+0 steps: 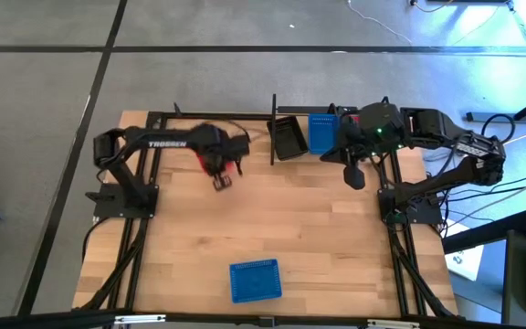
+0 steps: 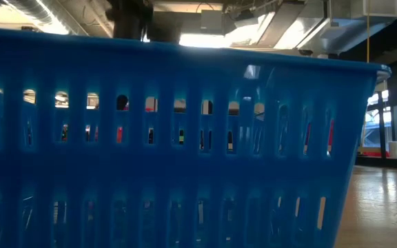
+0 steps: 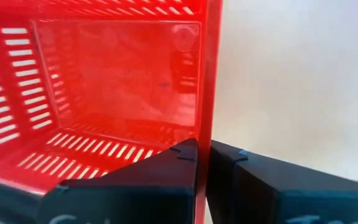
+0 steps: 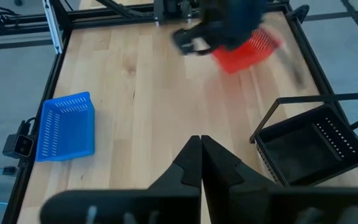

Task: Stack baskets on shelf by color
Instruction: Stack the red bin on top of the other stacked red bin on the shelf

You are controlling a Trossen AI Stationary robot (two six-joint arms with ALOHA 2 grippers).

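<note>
A red basket [image 3: 104,93] is in my left gripper [image 3: 204,146], which is shut on it and points down over the table's far left part [image 1: 217,166]. In the right wrist view the red basket [image 4: 247,50] shows blurred under that arm. The shelf [image 1: 273,128] at the far edge holds a black basket [image 1: 289,139] and a blue basket [image 1: 322,132] side by side. Another blue basket [image 1: 256,279] rests on its bottom near the front edge and fills the low view [image 2: 185,138]. My right gripper [image 1: 354,175] hangs shut and empty in front of the shelf. My left gripper pinches one side wall of the red basket at its rim [image 3: 205,93]. One finger [image 3: 160,180] is inside the basket and the other [image 3: 260,180] outside. The fingers come from above, pointing down. The basket hangs below them, open side up.
The black basket [image 4: 309,146] sits inside the shelf's rod frame [image 4: 291,102], seen from the right wrist. Bare wood [image 1: 272,219] lies between the shelf and the front blue basket [image 4: 67,127]. Arm bases and black rails stand at both table sides.
</note>
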